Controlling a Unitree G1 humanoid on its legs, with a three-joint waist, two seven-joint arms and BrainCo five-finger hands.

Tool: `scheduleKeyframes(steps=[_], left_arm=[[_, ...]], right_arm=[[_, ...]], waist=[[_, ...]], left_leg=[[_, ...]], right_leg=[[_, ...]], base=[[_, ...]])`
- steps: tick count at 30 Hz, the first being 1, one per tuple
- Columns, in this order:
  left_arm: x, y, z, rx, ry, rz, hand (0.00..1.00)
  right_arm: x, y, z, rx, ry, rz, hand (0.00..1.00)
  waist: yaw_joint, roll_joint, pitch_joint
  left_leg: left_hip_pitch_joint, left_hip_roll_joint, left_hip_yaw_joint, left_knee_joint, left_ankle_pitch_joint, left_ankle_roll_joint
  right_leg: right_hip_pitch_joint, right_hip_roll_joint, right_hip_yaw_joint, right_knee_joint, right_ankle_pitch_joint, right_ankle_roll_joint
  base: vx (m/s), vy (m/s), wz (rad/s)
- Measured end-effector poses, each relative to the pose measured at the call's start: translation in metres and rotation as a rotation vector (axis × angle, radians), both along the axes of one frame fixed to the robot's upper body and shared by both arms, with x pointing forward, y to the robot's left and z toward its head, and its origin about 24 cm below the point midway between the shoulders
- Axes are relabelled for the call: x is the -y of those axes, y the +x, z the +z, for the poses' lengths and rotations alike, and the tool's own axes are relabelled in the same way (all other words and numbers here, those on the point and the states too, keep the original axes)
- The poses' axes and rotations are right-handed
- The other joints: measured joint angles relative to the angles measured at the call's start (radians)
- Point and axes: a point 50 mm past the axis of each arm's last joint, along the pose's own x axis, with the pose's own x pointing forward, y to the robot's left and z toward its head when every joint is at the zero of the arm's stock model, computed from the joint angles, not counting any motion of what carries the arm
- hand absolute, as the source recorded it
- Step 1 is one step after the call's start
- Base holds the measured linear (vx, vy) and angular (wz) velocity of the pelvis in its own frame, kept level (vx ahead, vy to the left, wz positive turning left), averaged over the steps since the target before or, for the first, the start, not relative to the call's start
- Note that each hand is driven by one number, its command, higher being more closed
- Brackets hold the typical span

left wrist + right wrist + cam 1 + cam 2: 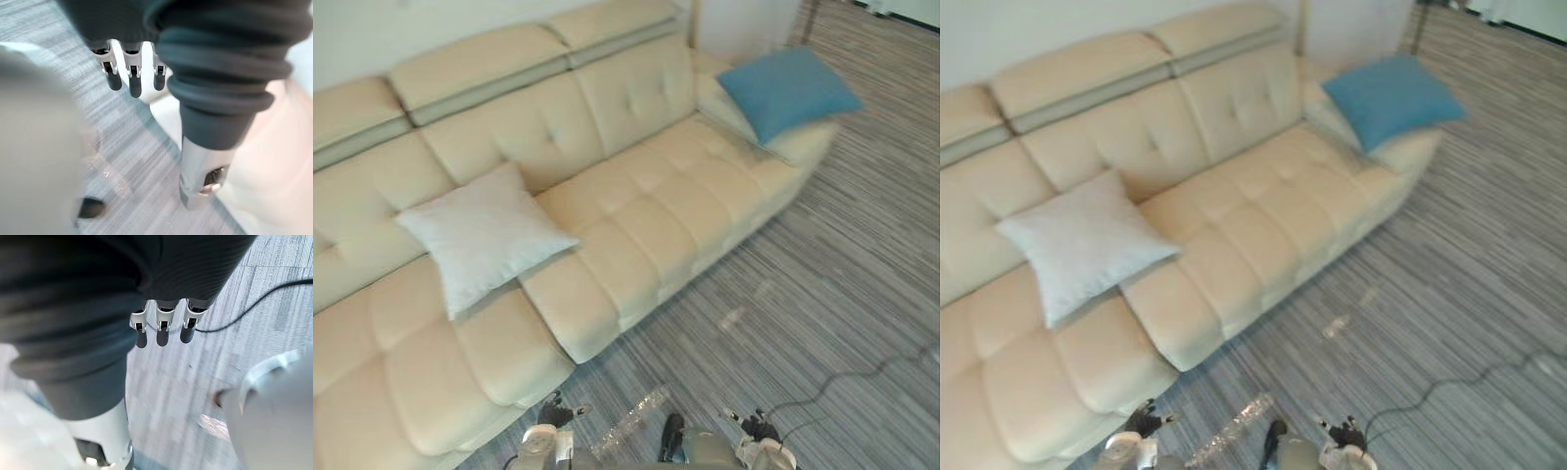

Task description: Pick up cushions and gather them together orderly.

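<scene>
**CUSHION GATHER: START COND., NOTHING HELD**

**1. Hand status.**
- Left hand [134, 81]: fingers straight, pointing down at the floor [842, 323], nothing in them.
- Right hand [164, 330]: same, fingers straight and empty.
- Both hang low at approx. 6 o'clock in the head view, the left right beside the sofa's front edge, the right well apart from it.

**2. Target pos.**
- White cushion [484, 235]: approx. 9 o'clock from frame ctr. It lies on the seat with its upper corner against the backrest and its lower part over the gap betw. two seat sections.
- Blue cushion [790, 91]: approx. 1 o'clock, tilted on the armrest at the sofa's far end.
- The two are well apart, so no gathering is done yet.

**3. Handling (est.).**
- Expect both cushions to be light, soft and compressible, and not fragile.
- Fabric covers should give fair friction, so slip risk is low.
- A cushion will prob. sag or fold if you pinch one corner only.

**4. Grip pt. (rec.).**
- Take the white cushion first, as it's nearer.
- Grip at mid-edge, fingers under and thumb on top, deep enough to catch filling and not just cover.
- Alt.: use both hands on opposite edges to keep it flat for orderly placing.
- For the blue cushion, take the edge nearest you.

**5. Caution.** You'll need to close on the sofa before any reach.
</scene>
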Motion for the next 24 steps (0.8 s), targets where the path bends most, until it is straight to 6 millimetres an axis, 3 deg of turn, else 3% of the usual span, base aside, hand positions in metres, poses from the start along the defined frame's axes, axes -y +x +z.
scheduleKeyframes(steps=[1, 2, 6, 8, 9, 11, 13, 14, 15, 16, 17, 18, 21, 24], left_arm=[[0.000, 0.000, 0.000, 0.002, -0.001, 0.001, 0.00], [0.001, 0.003, 0.001, 0.016, -0.002, -0.002, 0.00], [0.006, 0.007, 0.003, 0.037, -0.017, 0.002, 0.00], [0.009, 0.009, 0.004, 0.046, -0.024, -0.004, 0.00], [0.010, 0.012, 0.005, 0.056, -0.029, 0.003, 0.00], [0.009, 0.011, 0.004, 0.049, -0.028, 0.002, 0.00], [0.006, 0.010, 0.004, 0.047, -0.028, 0.007, 0.00], [0.003, 0.009, 0.004, 0.043, -0.022, 0.004, 0.00], [0.000, 0.008, 0.004, 0.039, -0.014, 0.001, 0.00], [0.000, 0.007, 0.003, 0.032, -0.012, -0.003, 0.00], [0.001, 0.006, 0.003, 0.028, -0.011, -0.012, 0.00], [0.004, 0.007, 0.003, 0.029, -0.012, -0.037, 0.00], [0.013, 0.014, 0.005, 0.045, -0.027, -0.064, 0.00], [0.022, 0.021, 0.007, 0.062, -0.045, -0.070, 0.00]], right_arm=[[0.004, 0.001, 0.001, 0.004, -0.011, -0.003, 0.00], [0.014, -0.004, 0.002, -0.014, -0.034, -0.027, 0.00], [0.019, -0.014, 0.000, -0.045, -0.045, -0.065, 0.00], [0.019, -0.013, 0.001, -0.046, -0.052, -0.065, 0.00], [0.016, -0.012, 0.000, -0.054, -0.052, -0.045, 0.00], [0.011, -0.011, -0.001, -0.049, -0.042, -0.043, 0.00], [0.007, -0.019, -0.004, -0.073, -0.032, -0.038, 0.00], [0.005, -0.023, -0.005, -0.081, -0.035, -0.031, 0.00], [0.004, -0.026, -0.005, -0.086, -0.034, -0.024, 0.00], [0.003, -0.025, -0.005, -0.081, -0.033, -0.024, 0.00], [0.003, -0.025, -0.005, -0.078, -0.033, -0.022, 0.00], [0.003, -0.024, -0.004, -0.070, -0.032, -0.028, 0.00], [0.006, -0.017, -0.001, -0.040, -0.044, -0.022, 0.00], [0.008, -0.005, 0.005, 0.006, -0.059, -0.002, 0.00]], waist=[[0.000, 0.006, 0.003], [-0.001, 0.006, 0.018], [0.006, 0.021, 0.029], [0.022, 0.035, 0.033], [0.043, 0.036, 0.033], [0.048, 0.041, 0.024], [0.047, 0.013, 0.016], [0.048, -0.002, 0.009], [0.047, -0.024, 0.003], [0.045, -0.028, 0.003], [0.039, -0.027, 0.004], [0.031, -0.023, 0.003], [0.022, -0.013, 0.012], [0.006, 0.008, 0.023]], left_leg=[[-0.030, -0.039, -0.068, 0.036, -0.039, -0.026], [-0.069, -0.131, -0.135, 0.016, -0.110, -0.061], [-0.120, -0.298, -0.235, -0.325, -0.113, -0.086], [-0.119, -0.330, -0.294, -0.514, -0.062, -0.117], [-0.112, -0.331, -0.301, -0.553, 0.002, -0.114], [-0.100, -0.338, -0.300, -0.563, 0.018, -0.083], [-0.088, -0.356, -0.256, -0.544, -0.018, -0.038], [-0.076, -0.366, -0.227, -0.549, -0.028, -0.037], [-0.046, -0.384, -0.182, -0.556, -0.054, -0.021], [-0.014, -0.395, -0.161, -0.554, -0.073, -0.008], [0.011, -0.398, -0.150, -0.551, -0.089, -0.004], [0.053, -0.399, -0.147, -0.547, -0.112, 0.000], [0.184, -0.377, -0.151, -0.635, -0.120, 0.002], [0.264, -0.319, -0.172, -0.691, -0.120, 0.002]], right_leg=[[0.008, 0.007, 0.038, 0.000, -0.003, -0.007], [0.028, 0.015, 0.111, -0.003, 0.000, -0.025], [0.060, 0.052, 0.257, -0.011, -0.008, -0.044], [0.061, 0.074, 0.312, -0.027, -0.006, -0.047], [0.064, 0.089, 0.359, -0.041, -0.006, -0.047], [0.074, 0.093, 0.408, -0.065, -0.011, -0.037], [0.042, 0.078, 0.449, 0.025, -0.080, 0.001], [0.020, 0.063, 0.447, 0.088, -0.108, 0.030], [-0.039, 0.045, 0.438, 0.252, -0.160, 0.137], [-0.088, 0.030, 0.415, 0.397, -0.163, 0.242], [-0.122, 0.020, 0.390, 0.487, -0.147, 0.306], [-0.170, -0.006, 0.327, 0.617, -0.126, 0.330], [-0.217, -0.092, 0.173, 0.658, -0.179, 0.169], [-0.264, -0.116, 0.120, 0.463, -0.182, 0.135]], base=[[0.23, -0.051, -1.61], [0.20, 0.007, -1.60], [0.17, 0.062, -1.24], [0.19, 0.127, -1.28], [0.29, 0.198, -1.54], [0.31, 0.191, -1.21], [0.32, 0.185, -0.79], [0.31, 0.146, -0.75], [0.33, 0.112, -0.71], [0.33, 0.095, -0.67], [0.44, 0.067, -0.38], [0.39, 0.026, -0.16], [0.44, -0.054, -0.17], [0.42, -0.208, -0.03]])
